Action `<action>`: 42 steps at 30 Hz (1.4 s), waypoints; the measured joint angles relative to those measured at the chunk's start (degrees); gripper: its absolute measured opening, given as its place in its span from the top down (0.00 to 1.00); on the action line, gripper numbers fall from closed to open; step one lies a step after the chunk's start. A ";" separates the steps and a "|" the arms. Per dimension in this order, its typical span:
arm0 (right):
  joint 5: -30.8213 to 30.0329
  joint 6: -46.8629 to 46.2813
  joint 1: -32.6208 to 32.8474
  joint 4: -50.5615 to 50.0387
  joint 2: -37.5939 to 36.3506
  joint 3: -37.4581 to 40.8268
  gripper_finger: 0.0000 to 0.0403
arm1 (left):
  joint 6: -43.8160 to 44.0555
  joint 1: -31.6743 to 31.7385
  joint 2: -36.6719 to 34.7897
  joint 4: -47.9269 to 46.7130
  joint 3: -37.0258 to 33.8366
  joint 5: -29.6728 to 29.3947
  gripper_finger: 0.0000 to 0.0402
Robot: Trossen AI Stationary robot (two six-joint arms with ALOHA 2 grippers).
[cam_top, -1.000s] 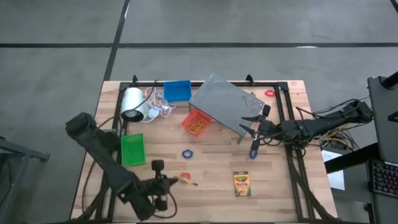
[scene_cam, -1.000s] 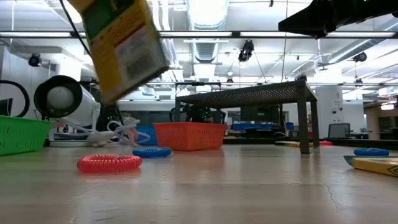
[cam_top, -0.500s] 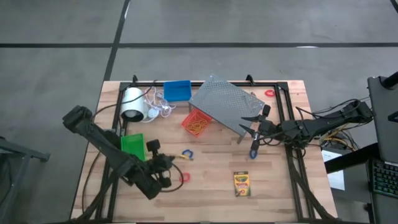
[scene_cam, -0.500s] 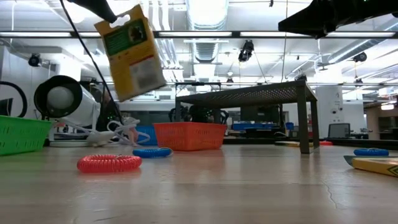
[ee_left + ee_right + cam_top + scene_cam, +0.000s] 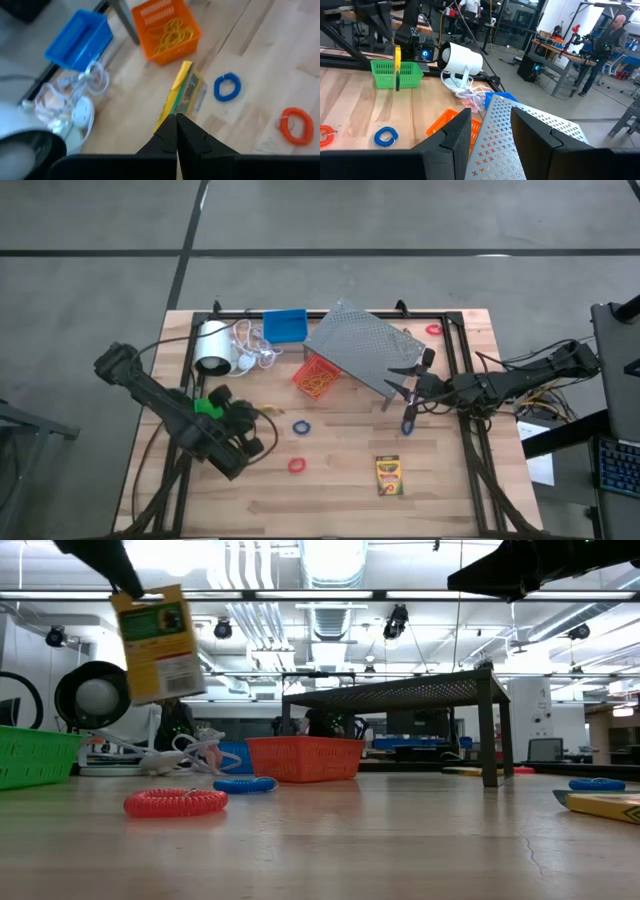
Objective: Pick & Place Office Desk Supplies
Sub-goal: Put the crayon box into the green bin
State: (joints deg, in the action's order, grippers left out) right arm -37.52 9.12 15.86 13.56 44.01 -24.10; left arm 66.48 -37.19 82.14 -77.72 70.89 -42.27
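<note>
- The left end effector (image 5: 176, 131) has its fingers pressed together on the edge of a crayon box (image 5: 184, 95), which hangs clear of the tabletop (image 5: 340, 480) just beside the green bin (image 5: 35, 755).
- From here it looks bound for that green bin, but nothing is dropped in yet; I can't see into the bin.
- The second crayon box (image 5: 387, 474) lies flat on the near side, untouched.
- One red ring band (image 5: 296, 466) and one blue ring band (image 5: 301, 426) lie loose mid-table; another red band (image 5: 433, 329) sits in the far right corner.
- The red-orange bin (image 5: 316, 377) already has yellowish bands in it; the blue bin (image 5: 284, 325) stands at the far edge.
- The right end effector (image 5: 404, 390) hovers by the grey rack (image 5: 365, 345), fingers spread, holding nothing.
- My guess: most of the sorting is left.
</note>
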 joint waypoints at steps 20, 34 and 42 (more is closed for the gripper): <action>0.00 0.02 0.00 -0.02 0.02 0.00 0.66 | 8.65 -3.26 -8.71 -12.36 -0.04 17.91 1.00; 0.00 0.00 0.00 0.00 0.00 0.00 0.66 | 0.90 -7.81 -10.20 -12.32 -0.07 26.92 1.00; 0.00 -0.04 0.00 0.00 0.02 0.00 0.66 | 4.32 -12.58 -10.54 -12.20 -0.93 28.41 1.00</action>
State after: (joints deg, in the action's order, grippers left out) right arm -37.52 9.08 15.86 13.56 44.03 -24.10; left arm 70.80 -49.77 71.60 -89.92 69.96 -13.86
